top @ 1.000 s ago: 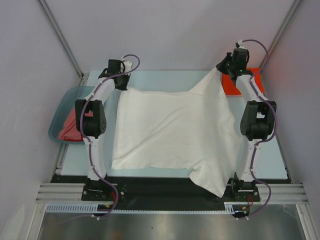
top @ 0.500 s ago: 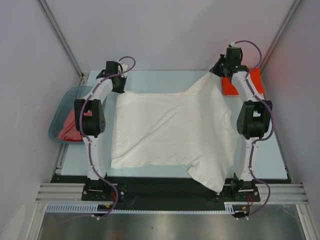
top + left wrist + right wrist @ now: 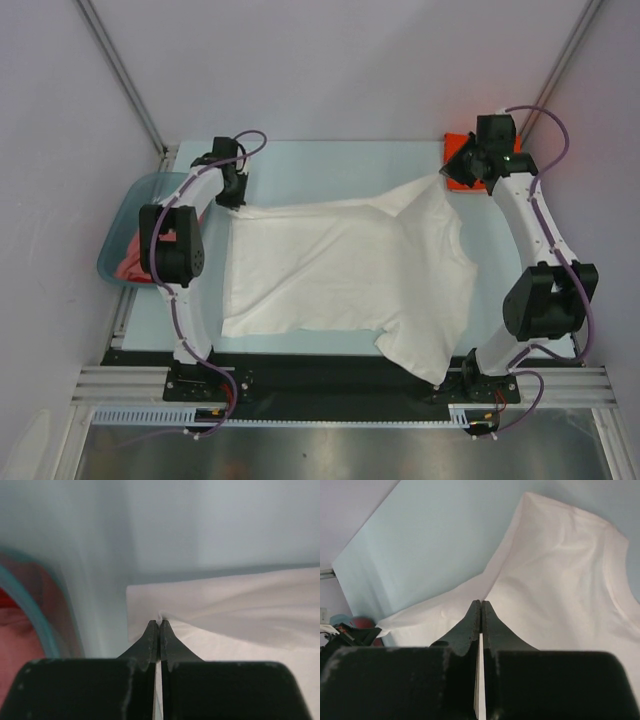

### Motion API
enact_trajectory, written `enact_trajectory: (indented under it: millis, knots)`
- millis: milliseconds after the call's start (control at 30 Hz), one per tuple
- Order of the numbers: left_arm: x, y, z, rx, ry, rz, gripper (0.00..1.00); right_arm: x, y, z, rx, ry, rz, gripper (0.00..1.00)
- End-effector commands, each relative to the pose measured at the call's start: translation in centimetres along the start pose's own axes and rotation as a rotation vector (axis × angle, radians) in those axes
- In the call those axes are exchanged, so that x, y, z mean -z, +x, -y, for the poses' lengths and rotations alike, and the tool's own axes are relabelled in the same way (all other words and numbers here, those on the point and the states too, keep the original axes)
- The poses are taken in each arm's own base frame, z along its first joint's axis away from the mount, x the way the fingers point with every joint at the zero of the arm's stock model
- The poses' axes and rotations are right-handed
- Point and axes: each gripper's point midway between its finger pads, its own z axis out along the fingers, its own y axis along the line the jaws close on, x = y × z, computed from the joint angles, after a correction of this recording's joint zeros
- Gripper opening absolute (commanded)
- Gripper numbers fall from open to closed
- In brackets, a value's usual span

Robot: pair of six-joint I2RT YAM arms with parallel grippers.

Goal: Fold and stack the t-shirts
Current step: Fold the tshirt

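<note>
The white t-shirt [image 3: 340, 270] is spread across the middle of the table [image 3: 330, 165]. Its upper-left corner is pinched by the left gripper [image 3: 159, 623]. The right gripper [image 3: 481, 602] is clenched on its upper-right edge.

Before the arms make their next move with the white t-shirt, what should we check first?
1. Grip of left end effector on white t-shirt corner: ok, shut on it.
2. Grip of right end effector on cloth: ok, shut on it.
3. Whole t-shirt on table: not ok, near sleeve overhangs the near edge.
4. Far edge flat: not ok, raised in a fold.
5. Basin apart from t-shirt: ok.
</note>
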Motion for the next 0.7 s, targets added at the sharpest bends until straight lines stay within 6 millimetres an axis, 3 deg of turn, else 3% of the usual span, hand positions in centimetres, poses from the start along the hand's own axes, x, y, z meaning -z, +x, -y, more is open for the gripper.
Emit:
enact_trajectory:
  millis: [0, 133, 300, 400, 667]
  knots:
    - [3.8, -0.4, -1.7, 0.064, -0.108, 0.031, 0.0, 2.0, 2.4, 2.6, -0.057, 0.08, -0.039, 0.0]
    - [4.7, 0.9, -0.6, 0.072, -0.05, 0.016, 0.0, 3.9, 3.9, 4.5, -0.061, 0.087, -0.046, 0.0]
    - [5.2, 3.5, 1.3, 0.1, 0.002, -0.024, 0.0, 4.5, 6.1, 7.6, -0.069, 0.131, -0.073, 0.0]
    - [5.3, 5.1, 2.2, 0.098, 0.013, -0.043, 0.0, 5.0, 6.3, 9.2, -0.096, 0.142, -0.071, 0.0]
    - [4.9, 7.6, 3.6, 0.106, 0.036, -0.082, 0.0, 6.0, 8.3, 11.5, -0.098, 0.168, -0.097, 0.0]
